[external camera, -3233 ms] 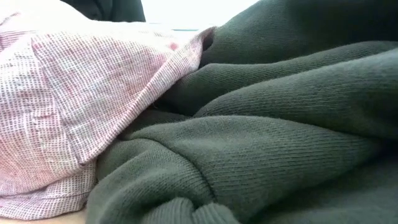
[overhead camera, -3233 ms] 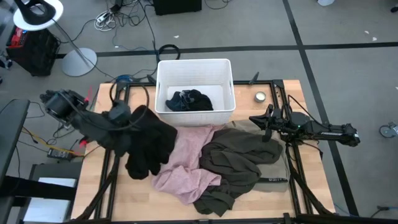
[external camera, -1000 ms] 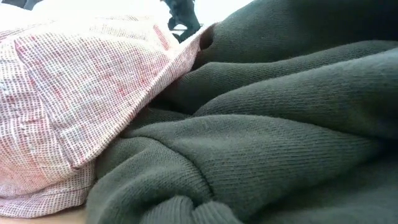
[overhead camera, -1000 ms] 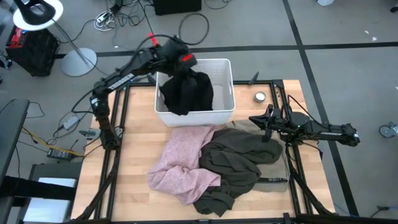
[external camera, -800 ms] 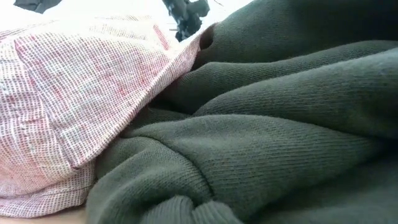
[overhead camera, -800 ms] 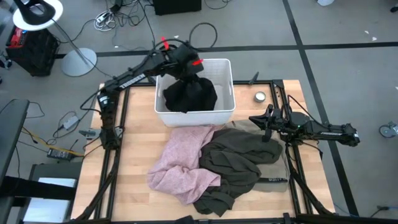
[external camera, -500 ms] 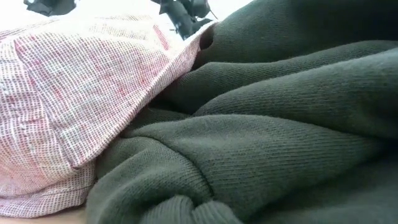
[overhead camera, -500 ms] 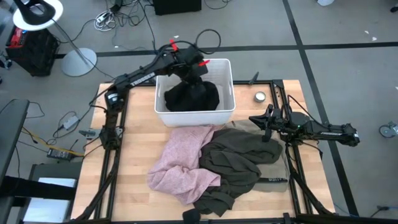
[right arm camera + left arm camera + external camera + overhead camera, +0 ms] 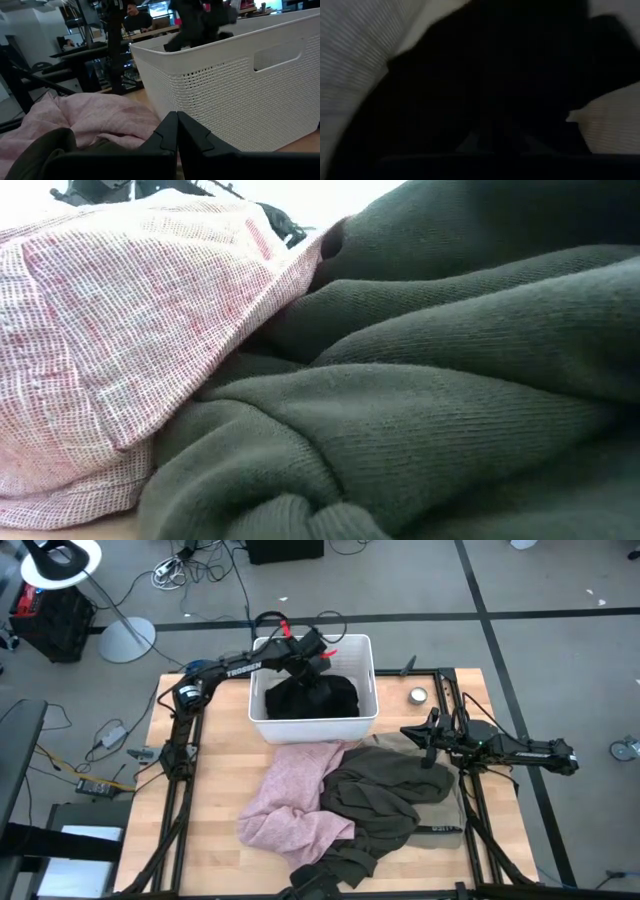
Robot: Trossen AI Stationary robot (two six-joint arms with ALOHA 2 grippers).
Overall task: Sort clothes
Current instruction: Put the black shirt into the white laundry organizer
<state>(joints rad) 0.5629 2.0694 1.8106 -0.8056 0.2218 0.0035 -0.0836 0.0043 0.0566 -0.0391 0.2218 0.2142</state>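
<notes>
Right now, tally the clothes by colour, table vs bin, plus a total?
Black garment, in the white bin under the left claw: 1
Pale pink garment, on the table: 1
Olive-brown garment, on the table: 1
Grey-beige garment, on the table: 1
Total visible: 4

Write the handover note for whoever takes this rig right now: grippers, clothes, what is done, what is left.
Left gripper: down inside the white bin, against the black garment; whether it grips cannot be seen.
Right gripper: shut, empty, parked at the table's right side, pointing toward the pile.
Done: the black garment lies in the bin.
Left: the pale pink garment and the olive-brown garment lie heaped on the table in front of the bin, the olive one overlapping the pink one's right edge. Neither is touched by a gripper. A grey-beige garment also lies on the table, under the olive one.
</notes>
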